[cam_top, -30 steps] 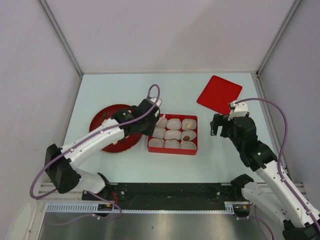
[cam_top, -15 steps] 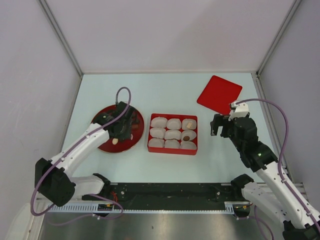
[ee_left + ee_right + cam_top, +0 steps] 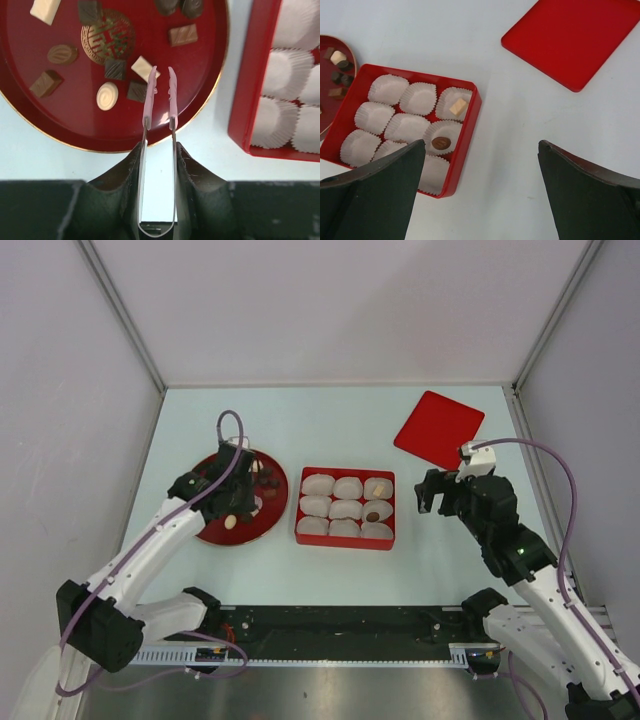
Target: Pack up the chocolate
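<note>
Lying loose on the round dark-red plate (image 3: 70,115) with a gold emblem is most of the chocolate (image 3: 107,96): dark squares, brown bars and a cream oval disc. Nearest the tool is a cream oblong piece (image 3: 141,66), flat on the plate. In the left wrist view its long axis slants from upper left to lower right, across the line of the tool rather than along it. The thin metal tongs with pink tips (image 3: 171,95) reach in from the bottom of that view. Their left tip overlaps the right end of the cream oblong piece, and a small dark square (image 3: 136,92) sits just left of the same tip. Whether the tip touches either piece cannot be told.

The two tips stand a narrow gap apart with nothing between them. The left gripper (image 3: 158,150) is clamped around the tongs' steel arms.

Two more pieces sit in the red square box (image 3: 465,145) of nine white crinkled paper cups (image 3: 387,89). They are a tan cube (image 3: 457,106) and, one cup nearer, a brown oval (image 3: 441,143), both in the column on the right arm's side. The right gripper (image 3: 481,145) hangs with fingers spread wide, holding nothing, over the pale table (image 3: 520,165) beside the box. The flat red lid (image 3: 570,40) lies farther off.
</note>
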{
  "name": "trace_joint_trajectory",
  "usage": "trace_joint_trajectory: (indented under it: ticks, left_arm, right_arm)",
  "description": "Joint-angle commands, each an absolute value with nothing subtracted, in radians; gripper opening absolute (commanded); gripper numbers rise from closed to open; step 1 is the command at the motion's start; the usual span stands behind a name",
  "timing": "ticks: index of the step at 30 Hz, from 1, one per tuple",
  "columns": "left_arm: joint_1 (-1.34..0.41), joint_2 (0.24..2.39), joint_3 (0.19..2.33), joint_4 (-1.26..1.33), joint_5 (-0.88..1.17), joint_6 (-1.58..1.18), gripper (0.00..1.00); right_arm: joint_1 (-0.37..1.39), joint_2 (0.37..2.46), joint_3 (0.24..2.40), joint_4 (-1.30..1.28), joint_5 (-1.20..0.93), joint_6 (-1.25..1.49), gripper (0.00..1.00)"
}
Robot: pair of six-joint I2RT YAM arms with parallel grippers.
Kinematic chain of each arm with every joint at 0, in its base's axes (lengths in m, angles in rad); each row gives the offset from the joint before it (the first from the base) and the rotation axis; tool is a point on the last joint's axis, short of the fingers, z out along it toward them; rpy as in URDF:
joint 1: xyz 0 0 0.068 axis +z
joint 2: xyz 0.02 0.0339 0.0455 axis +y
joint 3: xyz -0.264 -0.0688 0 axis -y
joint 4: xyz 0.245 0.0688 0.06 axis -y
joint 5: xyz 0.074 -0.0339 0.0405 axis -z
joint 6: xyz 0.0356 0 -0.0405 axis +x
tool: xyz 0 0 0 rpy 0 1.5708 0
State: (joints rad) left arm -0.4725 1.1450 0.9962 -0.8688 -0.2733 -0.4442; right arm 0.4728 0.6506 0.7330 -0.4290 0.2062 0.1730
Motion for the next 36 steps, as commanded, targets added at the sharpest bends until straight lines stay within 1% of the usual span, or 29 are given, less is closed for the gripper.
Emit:
trace_joint_trajectory:
  ticks: [1,5,8,12,14,19,20,23,24,28,36]
  left_arm:
    - [-0.469,1.063,1.003,-0.804,-0.262,-0.431,0.19]
    - [-0.469,1.031,1.003,-0.77,-0.259,-0.431,0.17]
    - [-0.469,0.997,0.997,-0.709,-0.189,-0.43,0.17]
    - [-0.469,0.965,0.98,-0.599,-0.013,-0.428,0.17]
    - [-0.469,0.96,0.968,-0.528,0.061,-0.428,0.17]
    - [-0.477,0.988,0.976,-0.42,0.276,-0.434,0.17]
    - [-0.479,0.991,0.977,-0.39,0.291,-0.433,0.17]
    - [-0.489,1.005,1.003,-0.364,0.355,-0.431,0.17]
    - [-0.494,1.008,1.02,-0.356,0.37,-0.425,0.17]
    - [-0.531,1.014,1.042,-0.342,0.406,-0.41,0.18]
    - [-0.569,1.026,1.072,-0.347,0.446,-0.39,0.18]
  right_arm:
    - [0.474,0.655,0.732,-0.356,0.105,0.198,1.0]
    - [0.474,0.66,0.732,-0.342,0.049,0.184,1.0]
    - [0.479,0.672,0.732,-0.318,-0.05,0.166,1.0]
    - [0.52,0.698,0.732,-0.261,-0.17,0.149,1.0]
    - [0.577,0.716,0.718,-0.206,-0.186,0.118,1.0]
    - [0.771,0.784,0.716,-0.062,-0.086,0.003,1.0]
    - [0.799,0.802,0.716,-0.037,-0.062,-0.067,1.0]
    - [0.872,0.871,0.729,0.069,-0.006,-0.158,1.0]
    - [0.883,0.914,0.741,0.086,0.027,-0.176,1.0]
    - [0.91,1.0,0.791,0.141,0.04,-0.245,0.97]
    - [0.919,1.115,0.861,0.216,0.081,-0.357,0.92]
